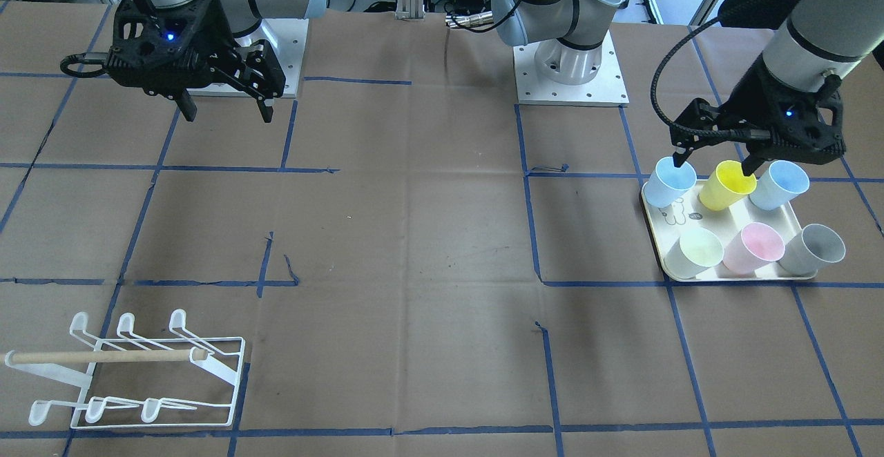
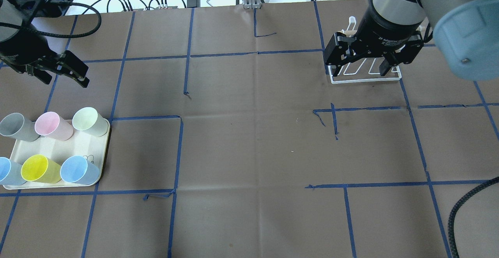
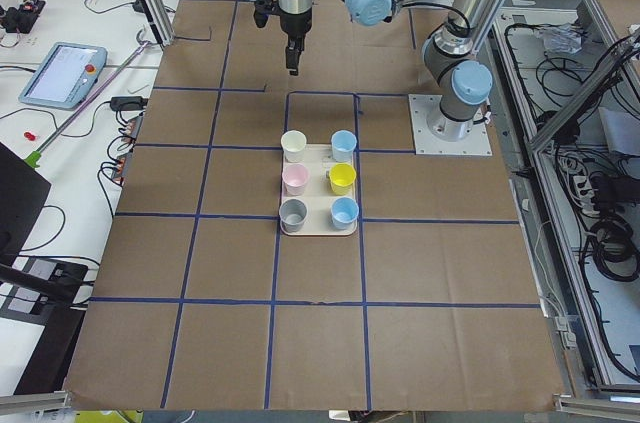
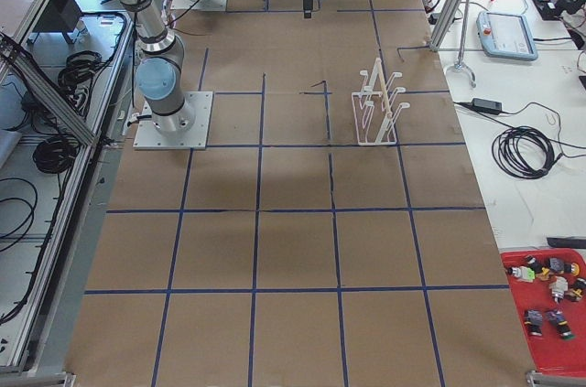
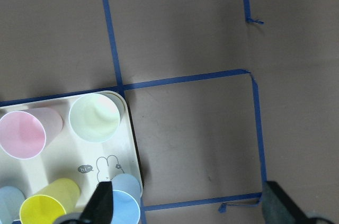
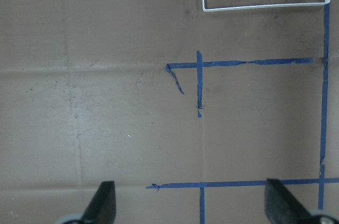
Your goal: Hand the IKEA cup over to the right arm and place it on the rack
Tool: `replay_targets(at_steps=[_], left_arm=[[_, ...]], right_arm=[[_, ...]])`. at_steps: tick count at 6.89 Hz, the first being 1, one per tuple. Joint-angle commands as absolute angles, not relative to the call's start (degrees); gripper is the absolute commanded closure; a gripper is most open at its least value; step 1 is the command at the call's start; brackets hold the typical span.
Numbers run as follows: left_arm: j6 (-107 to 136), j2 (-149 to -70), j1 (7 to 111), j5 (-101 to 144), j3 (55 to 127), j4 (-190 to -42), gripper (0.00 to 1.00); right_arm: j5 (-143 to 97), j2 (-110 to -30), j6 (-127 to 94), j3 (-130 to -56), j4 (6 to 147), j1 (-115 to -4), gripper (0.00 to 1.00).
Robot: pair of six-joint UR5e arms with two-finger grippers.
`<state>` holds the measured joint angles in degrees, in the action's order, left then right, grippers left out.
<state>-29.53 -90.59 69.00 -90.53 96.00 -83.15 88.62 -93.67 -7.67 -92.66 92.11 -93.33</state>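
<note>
Currently, both the left gripper (image 1: 715, 164), near the tray (image 1: 673, 267) of cups (image 1: 726, 184), and the right gripper (image 1: 226, 114), apart from the rack (image 1: 138, 374), are found spread and empty.

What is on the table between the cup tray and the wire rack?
Nothing. In the front-facing view, the stretch from the tray to the rack is bare brown paper crossed by blue tape lines.

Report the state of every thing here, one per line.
Left claw: open, holding nothing.
Right claw: open, holding nothing.
Six cups: upright on the tray, mouths up.
Tray: flat on the table, carrying all the cups.
Rack: standing, prongs bare.
</note>
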Motion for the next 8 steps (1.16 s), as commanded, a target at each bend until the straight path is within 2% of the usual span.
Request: replay_targets(at_steps=[1, 3, 6, 7, 8], left_arm=[[-33.48, -93.68, 64.09, -90.53, 101.39, -74.84, 0.00], [-33.22, -95.17, 63.72, -90.35, 106.41, -69.80, 0.00], [-29.27, -101.07, 64.69, -90.35, 110.12, -60.82, 0.00], [-29.18, -101.60, 64.69, -90.35, 110.74, -60.82, 0.00], [-29.09, -102.65, 64.51, -90.44, 111.44, -60.56, 0.00]], right_arm=[[87.63, -93.78, -16.14, -94.03, 96.20, -93.34, 0.00], [83.07, -96.04, -19.77, -99.54, 107.88, -93.34, 0.00], [76.48, -103.69, -26.33, -117.20, 126.17, -93.25, 0.00], [69.68, -107.80, -42.46, -126.38, 134.30, -93.34, 0.00], [64.65, -107.06, -52.89, -128.21, 139.95, -93.34, 0.00]])
